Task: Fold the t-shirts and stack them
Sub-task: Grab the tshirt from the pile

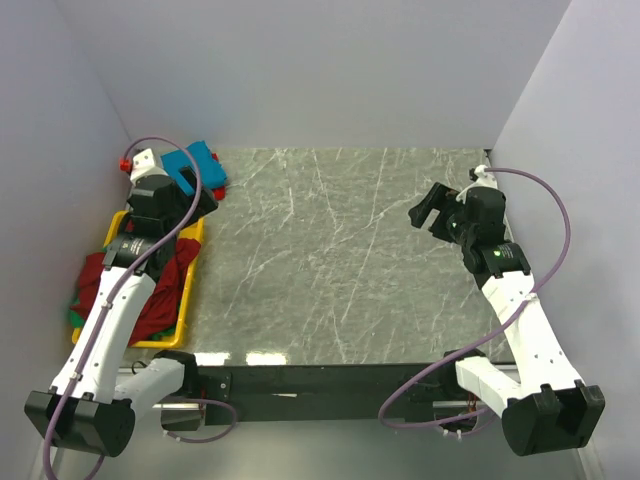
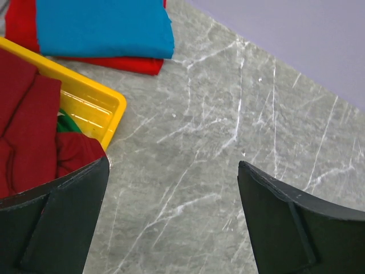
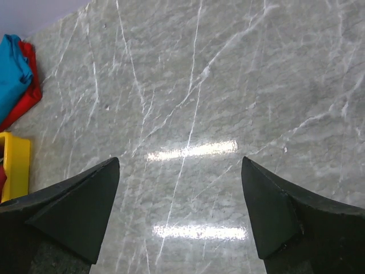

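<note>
Looking at this one, two shirts seemed done: a blue shirt (image 2: pixel 102 25) sat folded on top of a red shirt (image 2: pixel 131 64) at the far-left corner of the bench (image 2: pixel 228 103), just beyond the tray (image 2: pixel 91 105). That yellow tray held what was left, a crumpled dark red shirt (image 2: pixel 28 131) spilling over its edge with a bit of green shirt (image 2: pixel 68 124) peeking out beside it. The left fingers (image 2: pixel 57 222) were spread wide with nothing between them, hanging over bare bench right beside the tray's corner. The right fingers (image 3: pixel 68 211) were released too, empty, out over the right side of the bench and well apart from any cloth. So my read was that the step in hand was fetching the next shirt from the tray. I'd guess the next move called for the left arm to swing over the tray, drop onto the dark red shirt, pinch it and drag it onto the open middle of the bench so both arms could flatten it. Tricky bit: the green shirt looked tangled in there and might come along.
</note>
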Available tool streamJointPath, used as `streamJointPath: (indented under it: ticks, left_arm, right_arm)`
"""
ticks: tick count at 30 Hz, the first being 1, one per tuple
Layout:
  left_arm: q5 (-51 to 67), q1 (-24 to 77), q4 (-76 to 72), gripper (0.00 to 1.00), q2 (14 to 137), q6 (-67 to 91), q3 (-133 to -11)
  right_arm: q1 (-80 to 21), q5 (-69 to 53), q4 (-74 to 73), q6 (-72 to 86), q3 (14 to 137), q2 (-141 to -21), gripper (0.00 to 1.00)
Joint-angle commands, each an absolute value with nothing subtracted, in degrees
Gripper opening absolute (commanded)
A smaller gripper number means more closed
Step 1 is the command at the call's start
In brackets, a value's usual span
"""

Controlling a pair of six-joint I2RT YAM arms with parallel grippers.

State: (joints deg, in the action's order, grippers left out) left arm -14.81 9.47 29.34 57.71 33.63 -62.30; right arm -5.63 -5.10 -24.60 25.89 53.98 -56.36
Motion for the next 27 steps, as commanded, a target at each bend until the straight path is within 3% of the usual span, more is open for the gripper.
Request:
streamJointPath:
  ticks: [1, 17, 27]
  left_arm:
    - [-18.5, 9.7, 27.6, 1.00, 57.3, 34.6, -64.4]
    - [-33.7, 5.8, 42.8, 0.99, 64.5, 38.6, -65.9]
    - [-22.1, -9.4, 38.3, 1.00, 66.4, 34.8, -57.8]
  right_arm:
    - [-5.4, -1.9, -20.8, 26.5, 54.1, -55.0, 0.93]
    - [-5.3, 5.3, -16.3, 26.1, 52.6, -54.6, 0.95]
    - [-5.3, 0.4, -16.4, 28.4, 52.4, -59.1, 0.95]
